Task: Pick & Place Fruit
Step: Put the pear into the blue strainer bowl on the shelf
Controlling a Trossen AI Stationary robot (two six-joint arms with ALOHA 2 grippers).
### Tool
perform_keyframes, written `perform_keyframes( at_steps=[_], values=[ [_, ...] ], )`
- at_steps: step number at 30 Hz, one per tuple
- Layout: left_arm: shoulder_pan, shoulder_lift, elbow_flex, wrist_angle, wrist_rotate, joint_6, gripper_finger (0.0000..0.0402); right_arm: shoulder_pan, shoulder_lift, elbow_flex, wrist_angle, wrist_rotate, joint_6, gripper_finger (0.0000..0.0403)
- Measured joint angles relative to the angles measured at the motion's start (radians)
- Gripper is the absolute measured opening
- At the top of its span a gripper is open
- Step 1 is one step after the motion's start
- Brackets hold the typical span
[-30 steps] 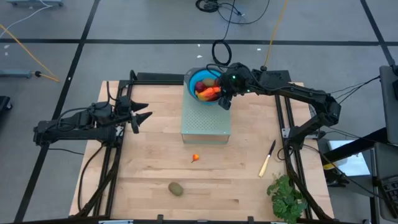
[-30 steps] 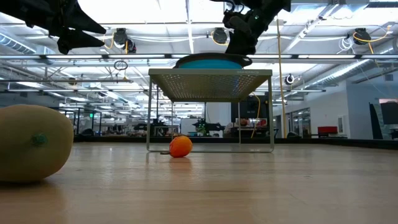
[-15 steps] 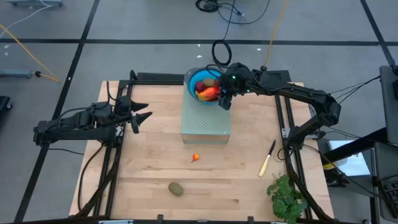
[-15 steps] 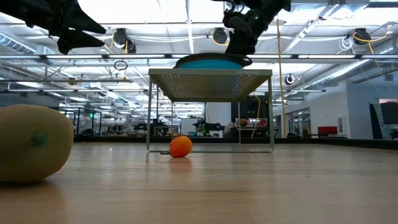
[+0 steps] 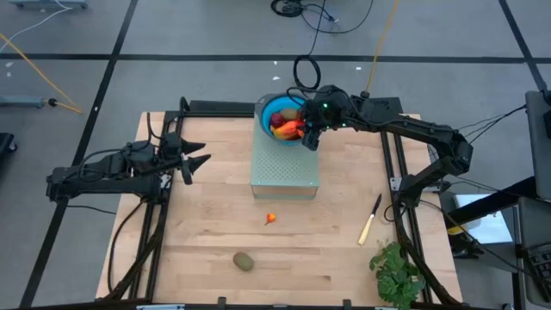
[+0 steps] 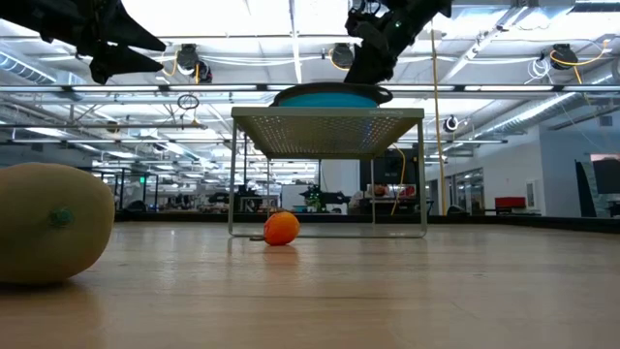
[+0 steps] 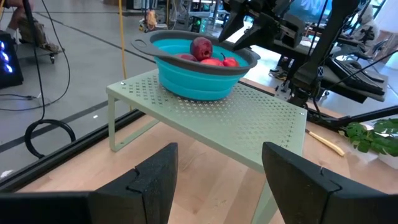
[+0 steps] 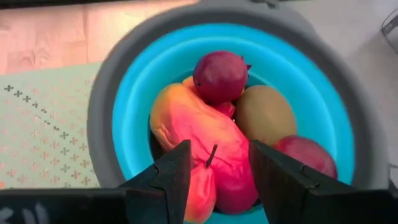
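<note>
My left pincer [image 5: 203, 160] waits spread, left of the green rack [image 5: 285, 168]. In front of the rack lie a kiwi [image 5: 244, 261] and small orange fruit [image 5: 271, 218] – knife [image 5: 370, 219] and greens [image 5: 398, 274] to its right. On the rack's blue bowl [image 5: 269, 109] of fruit [image 8: 205, 134], my right pincer [image 8: 214, 171] hovers parted, empty.

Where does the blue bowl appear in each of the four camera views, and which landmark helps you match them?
High view: blue bowl at the back of the green rack, under the right gripper.
Low view: its rim on the rack, top centre.
Left wrist view: upper centre.
Right wrist view: fills the picture.
Shared landmark: the perforated green rack.
</note>
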Motion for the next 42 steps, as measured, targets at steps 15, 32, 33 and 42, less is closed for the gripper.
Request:
perform_keyframes(
  at_steps=[15, 32, 33, 42],
  values=[
    [0.0, 0.0, 0.0, -0.001, 0.0, -0.021, 0.0234, -0.008, -0.026, 0.0, 0.034, 0.0, -0.007, 0.0054],
    [0.0, 0.0, 0.0, -0.001, -0.004, -0.021, 0.0235, -0.004, -0.053, -0.001, 0.061, -0.008, -0.004, 0.0001],
    [0.0, 0.0, 0.0, -0.001, -0.007, -0.021, 0.0234, -0.003, -0.057, -0.001, 0.067, -0.008, -0.004, 0.0001],
    [0.0, 0.0, 0.0, 0.0, -0.007, -0.046, 0.0235, 0.002, -0.173, -0.096, 0.119, -0.008, 0.022, 0.0001]
  ],
)
